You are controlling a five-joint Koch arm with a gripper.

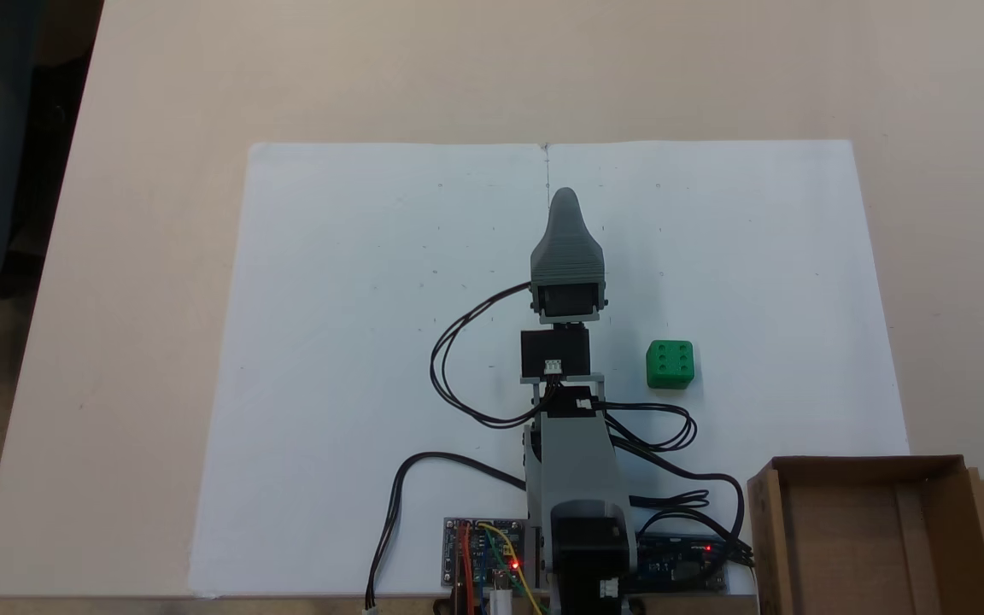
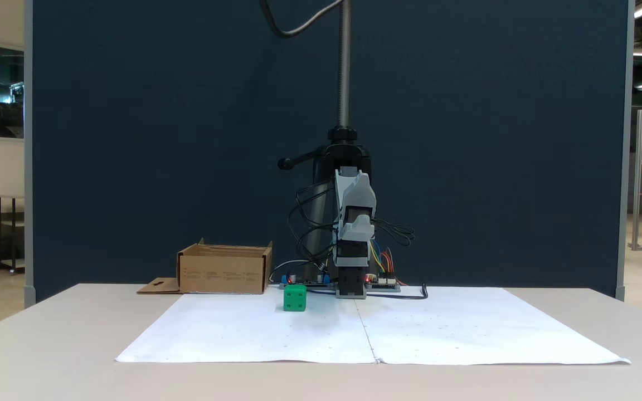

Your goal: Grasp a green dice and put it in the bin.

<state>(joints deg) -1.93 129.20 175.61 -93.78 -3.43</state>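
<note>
The green dice (image 1: 670,364) sits on white paper (image 1: 355,342), apart from the bin (image 1: 876,468). It looks light, rigid and slick; pinch two opposite flat faces. The claw (image 1: 566,209) holds nothing; whether it's released, I cannot tell.

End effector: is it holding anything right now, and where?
Nothing is held. The end effector is apart from the green dice, which sits on the paper.

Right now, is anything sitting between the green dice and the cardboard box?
In a fixed view, black cables trail beside that stretch; otherwise only white paper lies between the green dice and the box.
</note>
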